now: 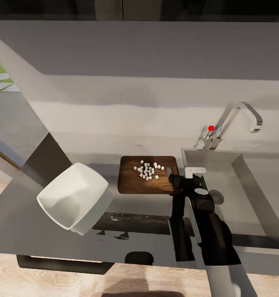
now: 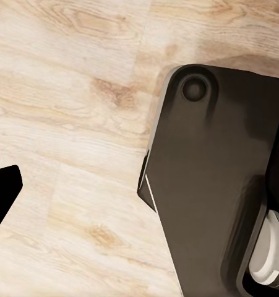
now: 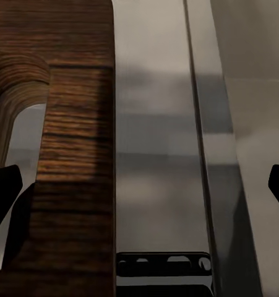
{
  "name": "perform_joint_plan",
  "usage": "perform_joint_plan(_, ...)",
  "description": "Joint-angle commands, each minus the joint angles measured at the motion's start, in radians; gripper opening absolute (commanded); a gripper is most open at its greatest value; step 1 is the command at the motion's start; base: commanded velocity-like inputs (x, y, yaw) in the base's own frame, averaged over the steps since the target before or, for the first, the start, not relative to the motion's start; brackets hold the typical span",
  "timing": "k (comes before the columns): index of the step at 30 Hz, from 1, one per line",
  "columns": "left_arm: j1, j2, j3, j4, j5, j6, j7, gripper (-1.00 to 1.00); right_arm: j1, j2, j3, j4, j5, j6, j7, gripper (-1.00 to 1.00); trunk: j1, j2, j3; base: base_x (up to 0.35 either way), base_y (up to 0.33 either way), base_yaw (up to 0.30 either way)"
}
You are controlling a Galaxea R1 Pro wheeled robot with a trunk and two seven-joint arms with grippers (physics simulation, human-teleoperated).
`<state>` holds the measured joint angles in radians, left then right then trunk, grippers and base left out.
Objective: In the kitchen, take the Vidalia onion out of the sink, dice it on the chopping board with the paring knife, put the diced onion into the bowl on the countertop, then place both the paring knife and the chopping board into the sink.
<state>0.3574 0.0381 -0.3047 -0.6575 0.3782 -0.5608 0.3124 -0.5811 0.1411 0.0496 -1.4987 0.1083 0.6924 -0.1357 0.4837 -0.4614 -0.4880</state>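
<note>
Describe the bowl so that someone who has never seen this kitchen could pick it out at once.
Start at the steel sink with its chrome tap and move along the grey countertop away from it, past the dark wooden chopping board strewn with small white onion pieces. The bowl lies beyond the board, near the counter's front edge. It is white, squarish with rounded corners, empty and upright.

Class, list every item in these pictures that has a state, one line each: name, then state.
chopping board: flat on countertop, beside sink.
diced onion: cut, piled on board.
bowl: upright, empty.
right tool: open, at board's handle end.
left tool: over wooden floor, state unclear.
</note>
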Motion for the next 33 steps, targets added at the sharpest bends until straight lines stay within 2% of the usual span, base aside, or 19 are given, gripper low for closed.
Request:
perform_joint_plan(1,0.0,0.002,-0.008,-0.002,0.005,-0.002,0.01,1.0,0.0,0.0,0.001,0.004,0.008,0.008,0.001,-1.0,0.001,-0.001,-0.001,0.0,0.0,0.0)
perform_joint_plan(14,0.0,0.002,-0.008,-0.002,0.005,-0.002,0.01,1.0,0.0,0.0,0.001,0.004,0.009,0.01,0.001,-1.0,0.001,-0.001,0.0,0.0,0.0,0.0)
perform_joint_plan(33,0.0,0.002,-0.008,-0.002,0.005,-0.002,0.01,1.0,0.0,0.0,0.001,0.003,0.009,0.009,0.0,-1.0,0.001,-0.001,0.03,0.0,0.0,0.0)
